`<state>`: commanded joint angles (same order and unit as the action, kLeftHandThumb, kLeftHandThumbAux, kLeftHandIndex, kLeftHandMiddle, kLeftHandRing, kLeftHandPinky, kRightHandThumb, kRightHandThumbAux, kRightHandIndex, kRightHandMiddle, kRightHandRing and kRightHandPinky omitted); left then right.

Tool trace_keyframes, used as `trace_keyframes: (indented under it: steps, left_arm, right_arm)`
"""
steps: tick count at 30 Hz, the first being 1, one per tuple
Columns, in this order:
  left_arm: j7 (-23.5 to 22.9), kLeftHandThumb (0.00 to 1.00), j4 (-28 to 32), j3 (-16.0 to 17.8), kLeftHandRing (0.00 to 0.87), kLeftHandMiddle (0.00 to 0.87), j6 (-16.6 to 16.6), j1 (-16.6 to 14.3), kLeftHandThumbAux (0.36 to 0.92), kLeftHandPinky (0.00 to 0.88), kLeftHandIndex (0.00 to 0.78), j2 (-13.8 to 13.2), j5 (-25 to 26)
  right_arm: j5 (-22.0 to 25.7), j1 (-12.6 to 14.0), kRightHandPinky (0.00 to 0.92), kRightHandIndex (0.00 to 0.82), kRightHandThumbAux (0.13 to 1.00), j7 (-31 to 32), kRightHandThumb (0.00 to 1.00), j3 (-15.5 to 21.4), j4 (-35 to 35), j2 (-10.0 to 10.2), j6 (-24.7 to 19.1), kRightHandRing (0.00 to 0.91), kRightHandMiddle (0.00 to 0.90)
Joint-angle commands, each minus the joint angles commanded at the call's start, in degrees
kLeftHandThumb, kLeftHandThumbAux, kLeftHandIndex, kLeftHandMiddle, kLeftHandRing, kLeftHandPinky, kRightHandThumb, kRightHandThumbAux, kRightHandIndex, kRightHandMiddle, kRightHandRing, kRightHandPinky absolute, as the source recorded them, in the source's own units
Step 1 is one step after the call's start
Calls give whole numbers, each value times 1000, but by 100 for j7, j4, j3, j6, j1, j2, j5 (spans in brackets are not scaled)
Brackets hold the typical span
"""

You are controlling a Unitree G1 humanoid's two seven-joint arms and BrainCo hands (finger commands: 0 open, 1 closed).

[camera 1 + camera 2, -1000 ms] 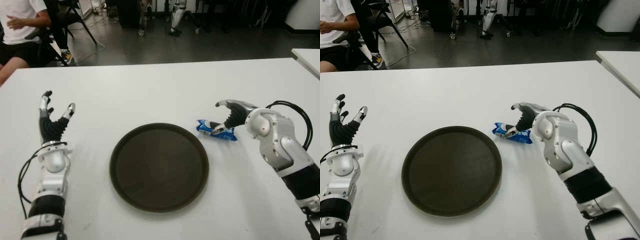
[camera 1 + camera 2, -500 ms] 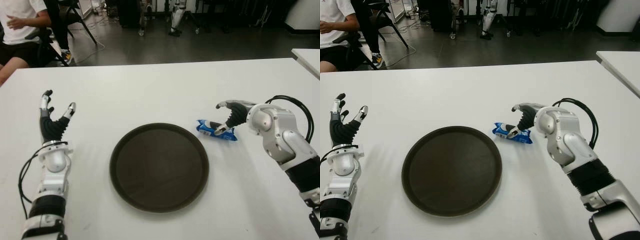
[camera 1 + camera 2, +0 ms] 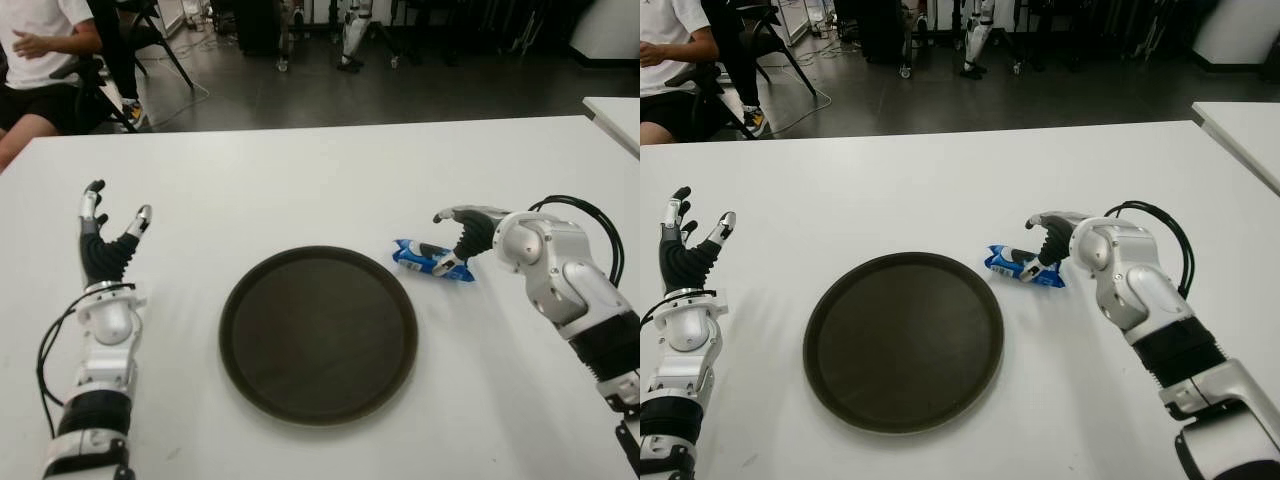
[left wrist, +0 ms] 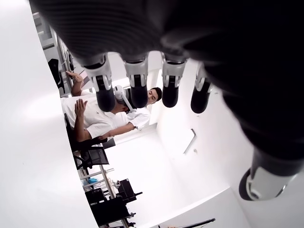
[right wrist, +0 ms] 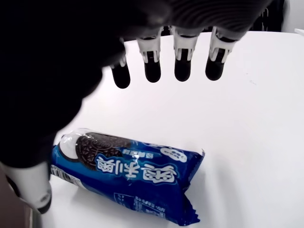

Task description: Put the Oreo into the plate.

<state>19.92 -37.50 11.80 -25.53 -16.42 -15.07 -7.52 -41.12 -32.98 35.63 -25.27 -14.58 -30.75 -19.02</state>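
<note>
A blue Oreo pack [image 3: 432,262] lies flat on the white table [image 3: 300,180], just right of the round dark plate [image 3: 235,300]. My right hand [image 3: 443,240] arches over the pack, open. In the right wrist view its fingertips [image 5: 183,66] hang above the far side of the Oreo pack [image 5: 128,178], and its thumb [image 5: 28,190] is at the pack's near end. The hand is not closed around the pack. My left hand [image 3: 110,225] shows to the left of the plate, fingers spread and pointing up, holding nothing.
A seated person [image 3: 40,60] and chairs are beyond the table's far left corner. A second white table [image 3: 615,110] shows at the right edge. The plate holds nothing.
My right forearm has shifted a little to the right and the hand has settled slightly lower over the Oreo pack. The pack, the plate and the left hand have not moved.
</note>
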Motion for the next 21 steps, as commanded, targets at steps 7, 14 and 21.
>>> trace_keyframes:
  steps: [7,14,21]
  left_arm:
    - [-6,0,-23,5,0,0,-10,-7,595,0,16,-8,5]
    - [-14,0,-29,9,0,0,-12,-9,595,0,16,-16,13]
    - [-14,0,-30,9,0,0,-12,-9,595,0,16,-17,13]
  right_arm:
    - [34,-136,0,26,668,-349,0,-53,-688,188,249,17,56]
    - [107,-208,0,35,670,-552,0,-22,-1082,309,408,29,69]
    - [194,-280,0,48,665,-752,0,0,-1523,490,475,45,88]
